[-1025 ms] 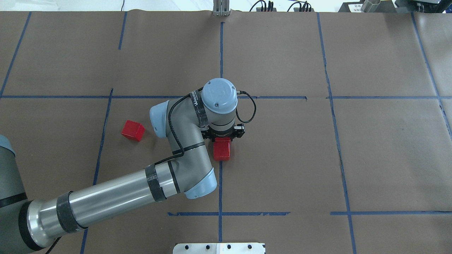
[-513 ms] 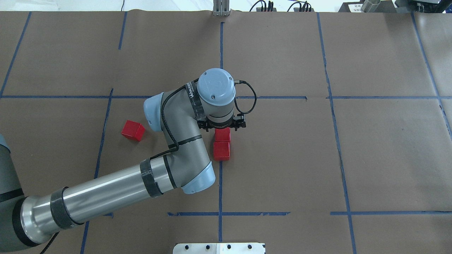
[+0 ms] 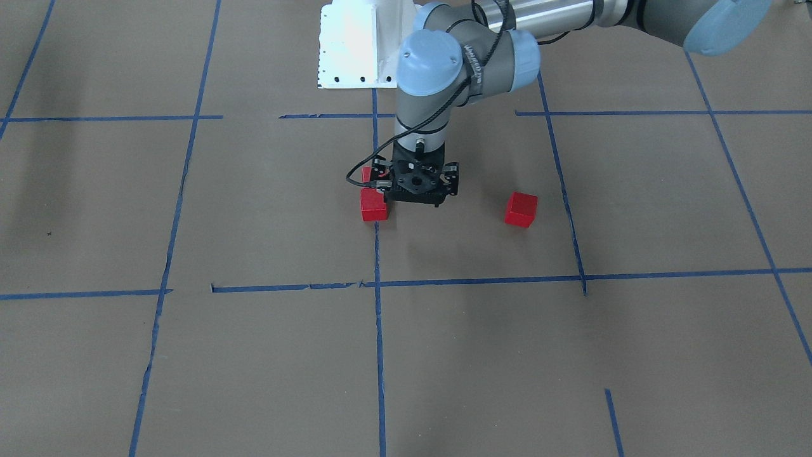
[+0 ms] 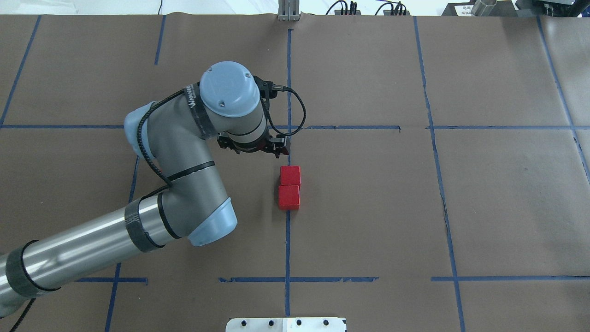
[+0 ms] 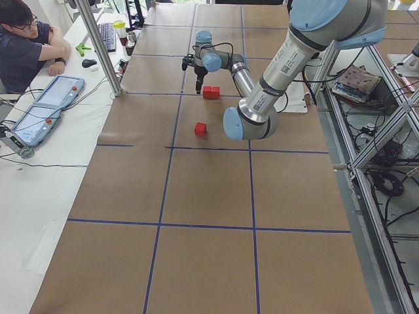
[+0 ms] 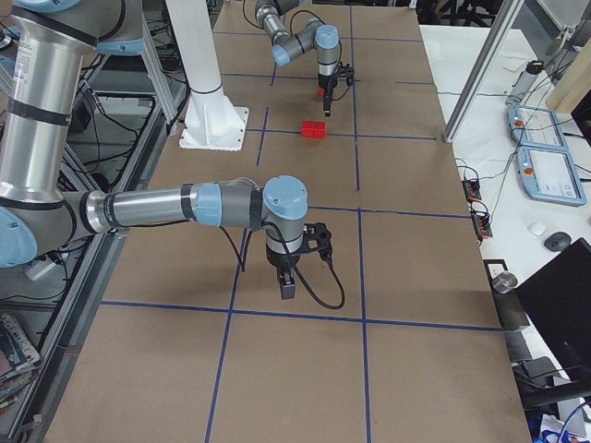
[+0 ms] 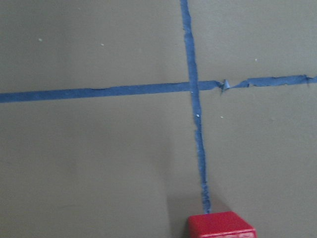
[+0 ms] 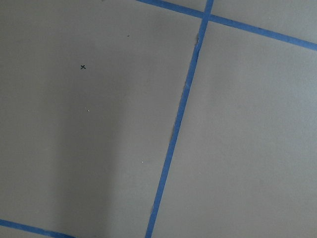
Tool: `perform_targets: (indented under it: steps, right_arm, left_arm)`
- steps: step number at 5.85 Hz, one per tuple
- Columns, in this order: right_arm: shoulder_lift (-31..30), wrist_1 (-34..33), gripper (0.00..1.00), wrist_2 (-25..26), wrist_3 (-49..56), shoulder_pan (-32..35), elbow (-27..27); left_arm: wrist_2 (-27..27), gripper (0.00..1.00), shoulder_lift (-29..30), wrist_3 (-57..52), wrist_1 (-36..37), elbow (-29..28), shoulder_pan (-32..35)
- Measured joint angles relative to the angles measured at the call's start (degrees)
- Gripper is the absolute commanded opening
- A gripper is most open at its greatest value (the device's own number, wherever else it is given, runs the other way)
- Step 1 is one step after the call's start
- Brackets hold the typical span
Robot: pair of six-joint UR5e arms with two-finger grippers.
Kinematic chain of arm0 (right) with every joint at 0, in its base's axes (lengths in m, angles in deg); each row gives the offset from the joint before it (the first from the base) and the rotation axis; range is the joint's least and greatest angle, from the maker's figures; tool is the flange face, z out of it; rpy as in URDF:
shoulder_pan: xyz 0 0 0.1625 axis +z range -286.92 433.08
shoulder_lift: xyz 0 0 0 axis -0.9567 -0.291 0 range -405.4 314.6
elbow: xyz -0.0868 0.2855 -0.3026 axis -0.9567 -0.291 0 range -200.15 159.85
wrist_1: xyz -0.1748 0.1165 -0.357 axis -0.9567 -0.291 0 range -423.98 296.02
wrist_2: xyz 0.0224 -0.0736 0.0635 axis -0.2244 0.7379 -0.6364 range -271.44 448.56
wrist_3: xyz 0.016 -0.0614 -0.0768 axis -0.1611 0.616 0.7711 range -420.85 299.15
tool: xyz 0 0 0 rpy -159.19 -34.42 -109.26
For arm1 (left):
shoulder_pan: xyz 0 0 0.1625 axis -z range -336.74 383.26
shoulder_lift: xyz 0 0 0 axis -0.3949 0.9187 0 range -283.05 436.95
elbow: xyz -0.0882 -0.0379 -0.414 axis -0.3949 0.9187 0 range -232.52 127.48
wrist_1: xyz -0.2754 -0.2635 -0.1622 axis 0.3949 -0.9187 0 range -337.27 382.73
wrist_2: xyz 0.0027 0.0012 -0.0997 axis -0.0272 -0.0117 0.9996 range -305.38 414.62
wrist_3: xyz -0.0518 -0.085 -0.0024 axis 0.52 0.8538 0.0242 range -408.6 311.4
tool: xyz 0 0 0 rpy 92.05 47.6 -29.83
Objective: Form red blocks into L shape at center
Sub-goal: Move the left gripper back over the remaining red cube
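Two red blocks (image 4: pixel 290 175) (image 4: pixel 289 197) sit touching in a short column on the centre tape line. They also show in the front view (image 3: pixel 373 206), where the farther one is partly hidden behind my wrist. The third red block (image 3: pixel 521 209) lies apart on my left side; in the overhead view my left arm hides it. My left gripper (image 4: pixel 258 146) hangs empty above the table, up and left of the pair, its jaws apart. The left wrist view shows one block's top (image 7: pixel 220 225). My right gripper (image 6: pixel 288 288) hovers over bare paper; I cannot tell whether it is open or shut.
Blue tape lines (image 4: pixel 288 240) divide the brown paper into grid squares. The white base plate (image 4: pixel 286 324) sits at the near table edge. An operator (image 5: pixel 26 46) sits by tablets (image 5: pixel 49 108) on the side bench. A metal post (image 5: pixel 105 49) stands there.
My left gripper has left the block beside the other, risen, and swung left and away from the robot. The arm now covers the third block in the overhead view.
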Motion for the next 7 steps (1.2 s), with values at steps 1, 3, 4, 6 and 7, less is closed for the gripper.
perform_targets:
  steps: [1, 3, 4, 6, 7]
  right_arm:
    - [0.0, 0.0, 1.0, 0.0, 0.0, 0.0, 0.0]
    - [-0.1, 0.0, 1.0, -1.2, 0.0, 0.0, 0.1]
    - [0.0, 0.0, 1.0, -1.4, 0.0, 0.0, 0.1]
    - [0.0, 0.0, 1.0, -1.6, 0.0, -0.1, 0.0]
    - [-0.1, 0.0, 1.0, -1.6, 0.0, -0.1, 0.0]
  left_arm:
    - [2.8, 1.0, -4.7, -6.5, -0.5, 2.8, 2.8]
    - [4.6, 1.0, -12.5, -12.8, -4.4, 5.2, 5.8]
    - [4.7, 1.0, -15.6, -13.2, -7.8, 5.2, 6.3]
    - [4.8, 1.0, -18.4, -13.1, -10.4, 4.8, 6.4]
    - [4.7, 1.0, -18.7, -12.3, -10.5, 4.6, 6.2]
